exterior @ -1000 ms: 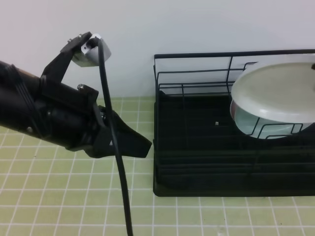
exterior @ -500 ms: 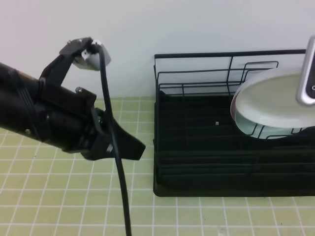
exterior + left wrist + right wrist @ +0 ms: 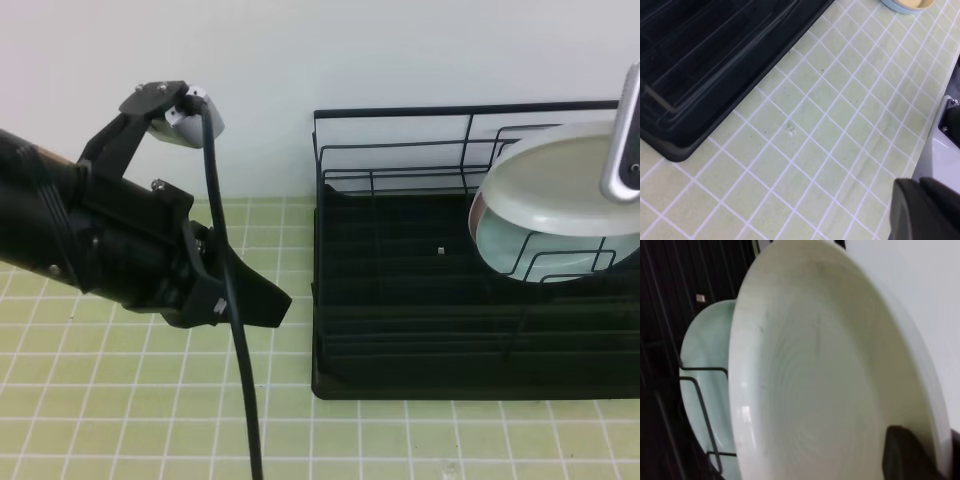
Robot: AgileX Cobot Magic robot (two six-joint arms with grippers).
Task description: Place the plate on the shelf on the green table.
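Observation:
The white plate [image 3: 555, 185] hangs tilted over the right end of the shelf [image 3: 400, 330], a black wire rack on the green table [image 3: 120, 400]. In the right wrist view the plate [image 3: 830, 375] fills the frame, and my right gripper [image 3: 920, 455] is shut on its rim at the lower right; one dark finger [image 3: 907, 455] shows on each side of the rim. My left gripper [image 3: 268, 301] hovers over the tiles left of the shelf, shut and holding nothing. In the left wrist view its closed fingers [image 3: 922, 210] sit at the lower right, above the table [image 3: 830, 145].
A pale mint plate [image 3: 525, 255] stands in the rack's dividers just under the white one. The left arm's black cable [image 3: 232, 330] hangs down over the tiles. A pale bowl [image 3: 905, 4] lies on the table beyond the rack's base tray [image 3: 715, 60]. A white wall backs the rack.
The left gripper has drawn back slightly to the left. The white plate has shifted a little up and right, and a silver part of the right arm has come into view.

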